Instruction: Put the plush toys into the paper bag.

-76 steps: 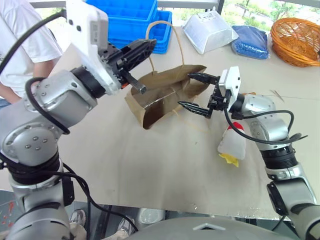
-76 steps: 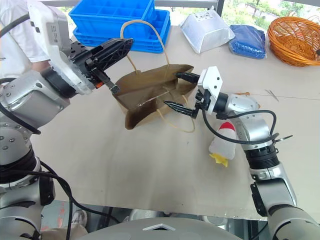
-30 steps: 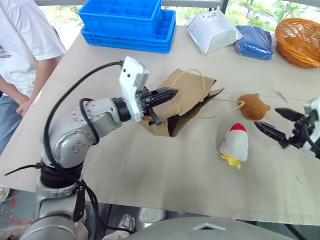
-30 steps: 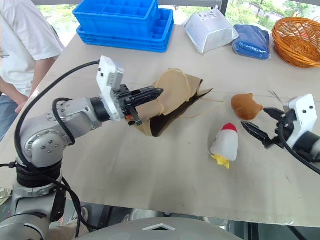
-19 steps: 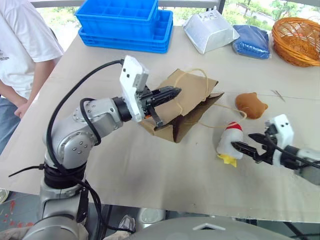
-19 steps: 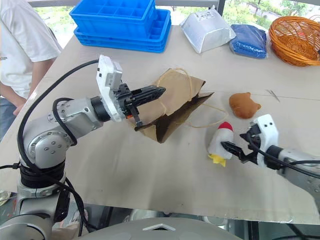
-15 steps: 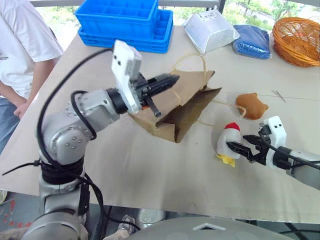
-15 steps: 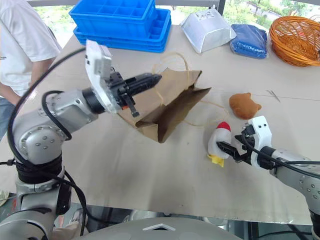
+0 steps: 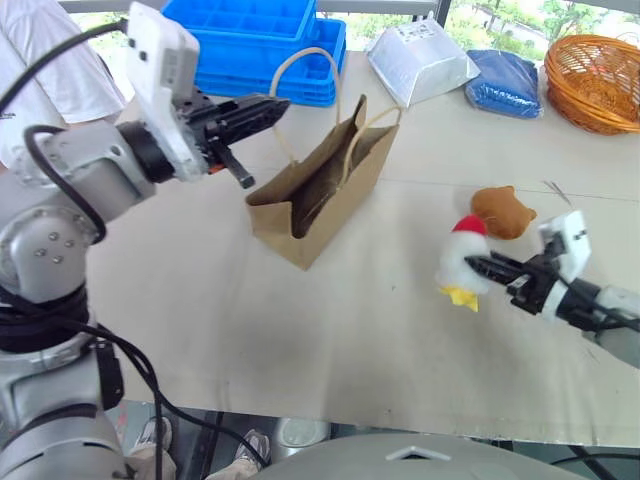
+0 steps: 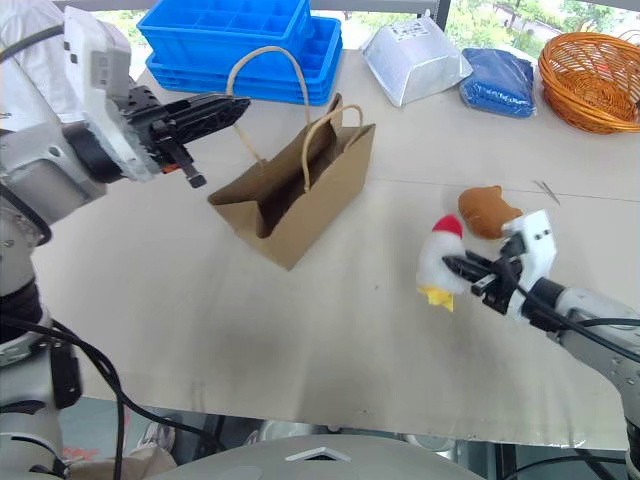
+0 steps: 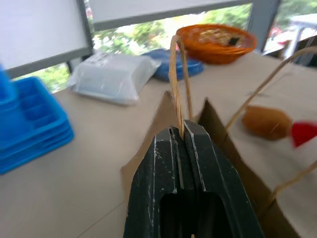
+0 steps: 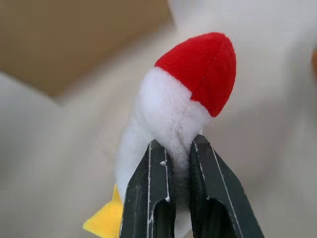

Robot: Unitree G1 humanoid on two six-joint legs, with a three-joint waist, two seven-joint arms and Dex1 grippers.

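The brown paper bag (image 9: 322,190) stands upright on the table with its mouth open upward. My left gripper (image 9: 281,101) is shut on one of its tan cord handles (image 11: 174,74) and holds that loop up over the bag's left side. To the right, my right gripper (image 9: 474,265) is shut on the white chicken plush (image 12: 171,119) with the red comb, pinching its body from the side. The brown furry plush (image 9: 503,210) lies on the table just behind the chicken, with no gripper on it.
Stacked blue crates (image 9: 250,40) sit at the back. To their right are a white plastic bag (image 9: 420,60), a blue bag (image 9: 510,85) and an orange wicker basket (image 9: 595,80). A person in a white shirt (image 9: 45,60) stands at the table's left edge.
My left gripper has risen and moved left with the handle, pulling the bag from lying down to upright. My right gripper has shut on the chicken.
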